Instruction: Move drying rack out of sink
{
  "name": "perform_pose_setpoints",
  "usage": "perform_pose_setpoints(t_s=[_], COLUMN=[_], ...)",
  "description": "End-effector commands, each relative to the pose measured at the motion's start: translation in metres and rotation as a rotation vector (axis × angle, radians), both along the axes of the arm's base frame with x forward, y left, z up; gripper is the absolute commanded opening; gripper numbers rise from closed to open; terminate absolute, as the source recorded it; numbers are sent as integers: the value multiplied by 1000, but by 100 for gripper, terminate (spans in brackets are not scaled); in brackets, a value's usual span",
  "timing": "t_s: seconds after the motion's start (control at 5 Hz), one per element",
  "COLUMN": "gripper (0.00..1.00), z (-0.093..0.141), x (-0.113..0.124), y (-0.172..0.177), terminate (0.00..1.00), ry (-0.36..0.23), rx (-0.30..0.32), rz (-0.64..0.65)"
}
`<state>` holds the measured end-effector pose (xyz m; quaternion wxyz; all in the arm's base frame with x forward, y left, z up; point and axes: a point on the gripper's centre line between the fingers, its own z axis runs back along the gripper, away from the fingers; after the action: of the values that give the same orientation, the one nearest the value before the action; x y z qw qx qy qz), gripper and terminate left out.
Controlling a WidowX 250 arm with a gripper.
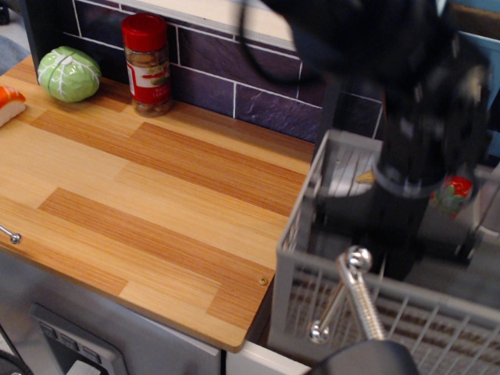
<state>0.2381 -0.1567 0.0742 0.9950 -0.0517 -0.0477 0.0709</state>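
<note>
Drying rack: light, stiff grid plastic, wider than your gripper; grip thin wall or divider. Pincer state: cannot tell, blurred.

Arm motion-blurred; jaws hidden inside drying rack; rack cut by right, bottom edges; sink hidden.

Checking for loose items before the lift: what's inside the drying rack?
The tool and arm reach down inside the drying rack. Through its far side, a yellow piece and a red item show. The arm hides the rack's floor.
</note>
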Motion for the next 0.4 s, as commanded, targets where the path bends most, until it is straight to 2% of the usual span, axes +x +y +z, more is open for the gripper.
perform_pose_setpoints(t_s=[0.0, 0.2], gripper=[0, 0], z=[75, 71], x=[12, 2], y=[52, 88], terminate=[0, 0], ry=[-89, -88], rx=[-37, 53], rz=[-47, -51])
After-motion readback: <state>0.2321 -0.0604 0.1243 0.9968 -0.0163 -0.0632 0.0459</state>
